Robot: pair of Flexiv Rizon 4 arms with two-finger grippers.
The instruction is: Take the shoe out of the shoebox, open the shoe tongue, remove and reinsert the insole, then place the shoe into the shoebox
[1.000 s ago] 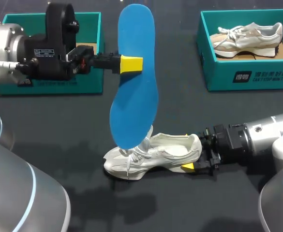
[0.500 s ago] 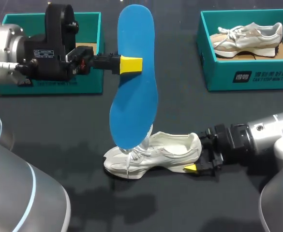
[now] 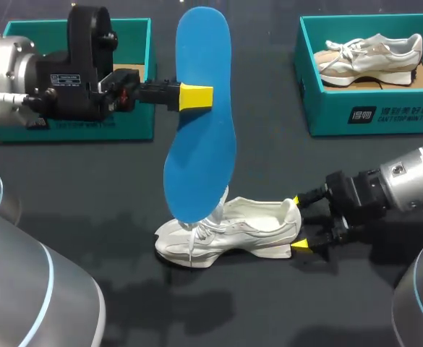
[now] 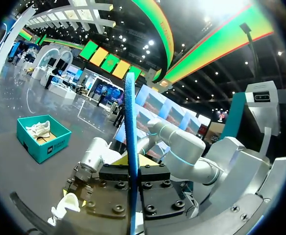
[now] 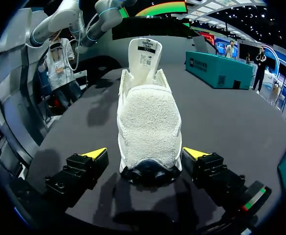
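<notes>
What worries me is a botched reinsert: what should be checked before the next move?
1. Insole clamped in left gripper: ok.
2. Shoe sitting upright, tongue raised: ok.
3. Shoe opening empty: ok.
4. Shoe steadied by right gripper: not ok; its fingers are open, clear of the shoe on either side.
5. Insole's lower end lined up over the opening: cannot tell.

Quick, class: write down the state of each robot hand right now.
Left hand: closed on the blue insole, held upright in the air.
Right hand: open, fingers either side of the white shoe's heel, not touching.
</notes>
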